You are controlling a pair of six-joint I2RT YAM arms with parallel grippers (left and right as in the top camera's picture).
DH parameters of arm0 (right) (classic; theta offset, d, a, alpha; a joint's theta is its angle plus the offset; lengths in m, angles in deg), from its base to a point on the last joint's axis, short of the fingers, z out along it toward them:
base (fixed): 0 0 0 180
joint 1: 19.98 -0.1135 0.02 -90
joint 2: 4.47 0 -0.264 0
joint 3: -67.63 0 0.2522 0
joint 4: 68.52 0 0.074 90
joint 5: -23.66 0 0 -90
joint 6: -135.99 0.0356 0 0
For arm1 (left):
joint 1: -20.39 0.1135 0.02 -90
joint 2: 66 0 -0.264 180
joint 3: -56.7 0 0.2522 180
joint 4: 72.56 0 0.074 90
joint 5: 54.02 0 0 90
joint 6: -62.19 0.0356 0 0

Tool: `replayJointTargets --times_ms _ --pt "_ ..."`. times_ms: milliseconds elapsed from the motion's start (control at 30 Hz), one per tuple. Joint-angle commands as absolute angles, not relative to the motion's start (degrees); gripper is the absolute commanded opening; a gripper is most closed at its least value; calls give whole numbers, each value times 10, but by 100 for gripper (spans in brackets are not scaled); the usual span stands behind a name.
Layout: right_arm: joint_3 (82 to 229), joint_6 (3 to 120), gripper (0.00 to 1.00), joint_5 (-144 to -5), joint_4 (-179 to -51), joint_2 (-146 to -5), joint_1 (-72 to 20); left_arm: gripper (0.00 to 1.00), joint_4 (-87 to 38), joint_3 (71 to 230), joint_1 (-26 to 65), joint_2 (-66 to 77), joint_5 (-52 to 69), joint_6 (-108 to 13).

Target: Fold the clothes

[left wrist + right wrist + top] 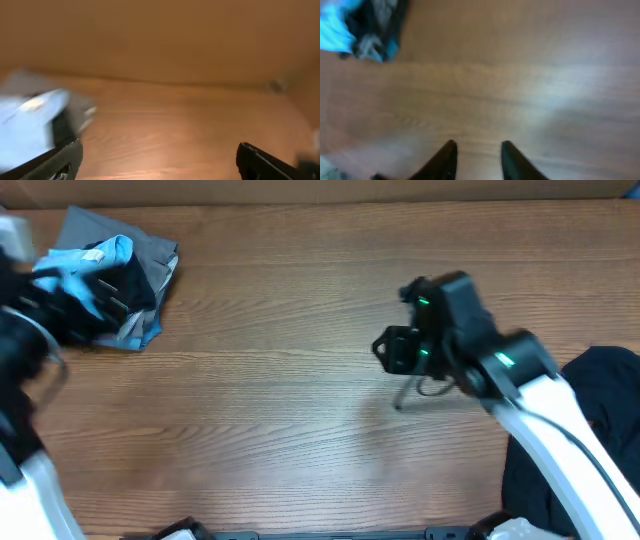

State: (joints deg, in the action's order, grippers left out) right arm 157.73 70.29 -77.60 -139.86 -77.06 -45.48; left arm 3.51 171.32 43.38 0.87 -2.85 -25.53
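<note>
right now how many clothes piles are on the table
2. A blue, grey and black clothes pile sits far left on the table; a dark garment lies at the right edge, partly behind the right arm, so more may be hidden.

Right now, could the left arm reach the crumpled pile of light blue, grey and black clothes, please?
Probably yes: the open left gripper hangs high above the table, short of the crumpled clothes pile, with nothing between them.

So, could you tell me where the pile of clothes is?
The pile of clothes sits at the table's far left corner in the overhead view.
</note>
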Motion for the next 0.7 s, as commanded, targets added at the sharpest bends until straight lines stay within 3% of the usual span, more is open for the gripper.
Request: replayJointTargets --times_ms 0,33,100,133,333,667 --pt "1595 690 45 -709 -1389 -671 -454 100 76 1716 336 -47 53 -162" --pt "1597 679 51 -709 -1384 -652 -454 100 95 1716 310 -64 83 -163" --pt "1599 666 91 -709 -1373 -601 -454 100 139 1716 260 -95 129 -163" --pt "1599 666 100 -709 -1369 -573 -454 100 159 1716 245 -105 145 -163" --pt "1599 666 100 -709 -1368 -486 -454 100 250 1715 223 -124 186 -162" --pt "1598 666 100 -709 -1418 -477 -454 100 253 1714 223 -124 186 -162"
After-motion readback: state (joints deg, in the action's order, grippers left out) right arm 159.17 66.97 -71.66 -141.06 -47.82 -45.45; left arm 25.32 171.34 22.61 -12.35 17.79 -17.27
